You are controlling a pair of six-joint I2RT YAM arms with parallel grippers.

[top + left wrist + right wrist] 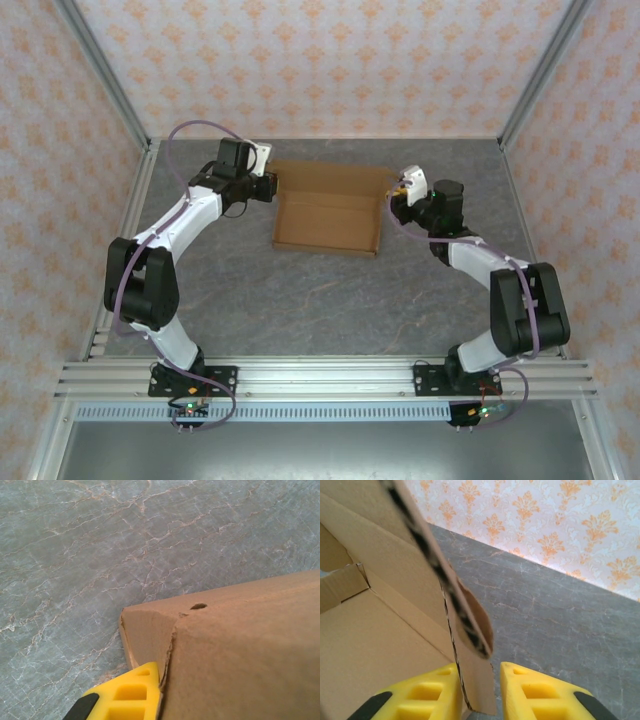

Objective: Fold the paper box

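Two robot arms work at either end of the paper box [328,218], a shallow brown cardboard tray that sits open-topped on the grey marbled tabletop [320,300], toward the far middle of the enclosure and between the two arms. A further cardboard panel extends from its far side. The left gripper [268,187] is closed at the box's left end; in the left wrist view one yellow finger [131,696] presses against a torn-edged fold of cardboard at the corner, with the cardboard covering the place of the other finger. At the right end, the right gripper [479,669] straddles the side flap of the raised far panel, a yellow finger close on each side, the left one touching the cardboard. The flap is not yet pinched there. A rounded tab hangs off that flap just above the fingers. Orange-patterned wallpaper [330,70] lines the enclosure behind and to both sides.
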